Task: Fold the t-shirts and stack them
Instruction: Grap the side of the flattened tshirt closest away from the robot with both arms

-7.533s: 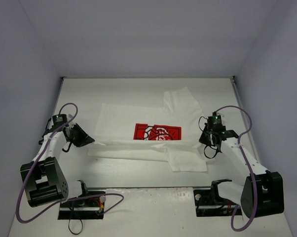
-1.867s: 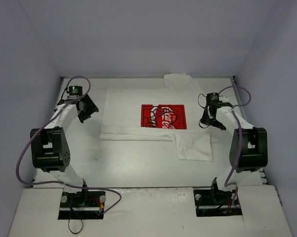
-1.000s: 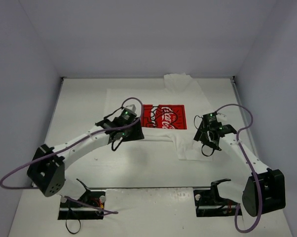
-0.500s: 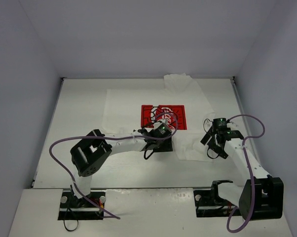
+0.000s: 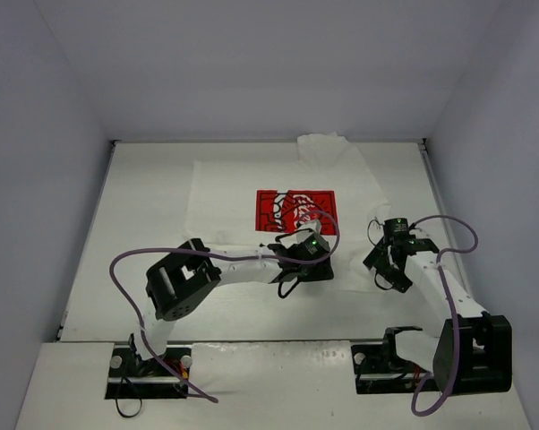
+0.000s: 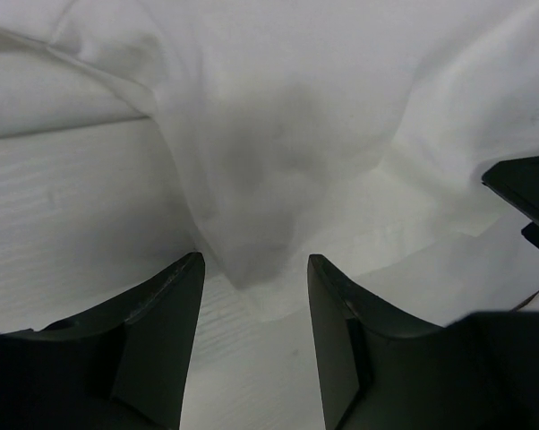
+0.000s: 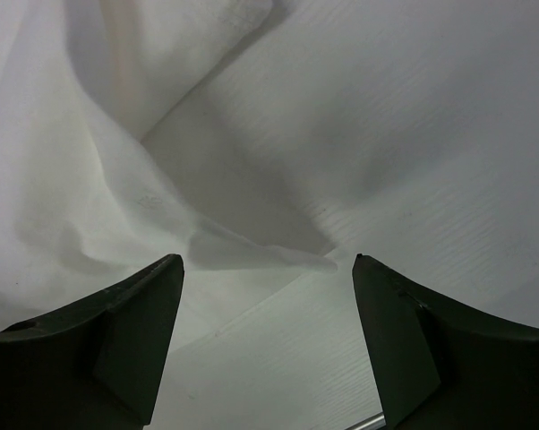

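The white t-shirt (image 5: 225, 193) lies spread over the far half of the table (image 5: 144, 269). Its red chest print (image 5: 295, 212) faces up near the middle, and part of the cloth is bunched at the far edge. The left arm reaches across to the centre, so the left gripper (image 5: 316, 267) sits low at the shirt's near edge, just below the print. In the left wrist view its jaws stand moderately apart, and a drooping fold of the shirt (image 6: 260, 179) points down into the gap without being pinched. The right gripper (image 5: 388, 269) hovers at the shirt's near right edge, close to the left one. In its wrist view the jaws are spread wide, with a thin tip of the hem (image 7: 278, 255) lying on the table between them, gripped by neither finger.
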`<state>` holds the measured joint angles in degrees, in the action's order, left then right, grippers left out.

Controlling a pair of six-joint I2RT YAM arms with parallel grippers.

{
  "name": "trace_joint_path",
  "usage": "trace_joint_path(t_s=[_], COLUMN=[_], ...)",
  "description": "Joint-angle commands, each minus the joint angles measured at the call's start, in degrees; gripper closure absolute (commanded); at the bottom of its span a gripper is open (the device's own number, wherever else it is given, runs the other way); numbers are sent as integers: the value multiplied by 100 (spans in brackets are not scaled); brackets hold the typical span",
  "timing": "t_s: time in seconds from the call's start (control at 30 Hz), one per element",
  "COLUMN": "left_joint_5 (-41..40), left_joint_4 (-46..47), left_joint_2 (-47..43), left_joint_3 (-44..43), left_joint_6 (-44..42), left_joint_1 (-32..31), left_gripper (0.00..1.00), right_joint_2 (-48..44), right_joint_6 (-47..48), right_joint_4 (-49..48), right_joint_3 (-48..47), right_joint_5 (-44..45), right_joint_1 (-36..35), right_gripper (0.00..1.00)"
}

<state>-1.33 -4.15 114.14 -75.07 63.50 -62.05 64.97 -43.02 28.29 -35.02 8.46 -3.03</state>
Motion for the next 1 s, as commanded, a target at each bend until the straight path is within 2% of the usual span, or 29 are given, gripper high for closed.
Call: trace_joint_path(t_s=[0.0, 0.23, 0.27, 0.3, 0.4, 0.53, 0.6, 0.7, 0.77, 0.83, 0.87, 0.97], left_joint_5=[-122, -136, -148, -147, -132, -181, -209, -246, -271, -252, -236, -255], left_joint_4=[70, -115, -124, -130, -159, -201, -222, -279, -289, -327, -332, -453], left_joint_2=[-6, 17, 33, 46, 63, 22, -27, -105, -174, -259, -313, -422], left_joint_3=[-209, -151, -164, -185, -244, -245, -245, -252, -245, -245, -245, -416], left_joint_6=[202, 312, 310, 303, 231, 142, 64, -33, -92, -148, -197, -414], left_joint_1=[-139, -226, -220, -221, -220, -213, -211, -185, -167, -109, -71, 80], left_gripper=[55, 70, 75, 85, 99, 100, 100, 100, 100, 100, 100, 100], right_joint_2=[110, 250, 273, 306, 231, -93, -168, -125, -117, -174, -212, -284], right_joint_6=[-174, -347, -371, -393, -592, -772, -813, -804, -821, -750, -690, -435], right_joint_4=[-116, -274, -291, -325, -380, -429, -420, -422, -420, -376, -333, -164], right_joint_3=[51, 230, 251, 281, 569, 760, 765, 769, 732, 576, 488, 70], right_joint_5=[-68, -318, -355, -413, -605, -662, -708, -760, -757, -680, -636, -375], right_joint_1=[39, 39, 39, 39, 30, 21, 21, 12, -5, -26, -31, -24], right_gripper=[28, 28, 29, 29, 30, 38, 51, 62, 83, 96, 99, 100])
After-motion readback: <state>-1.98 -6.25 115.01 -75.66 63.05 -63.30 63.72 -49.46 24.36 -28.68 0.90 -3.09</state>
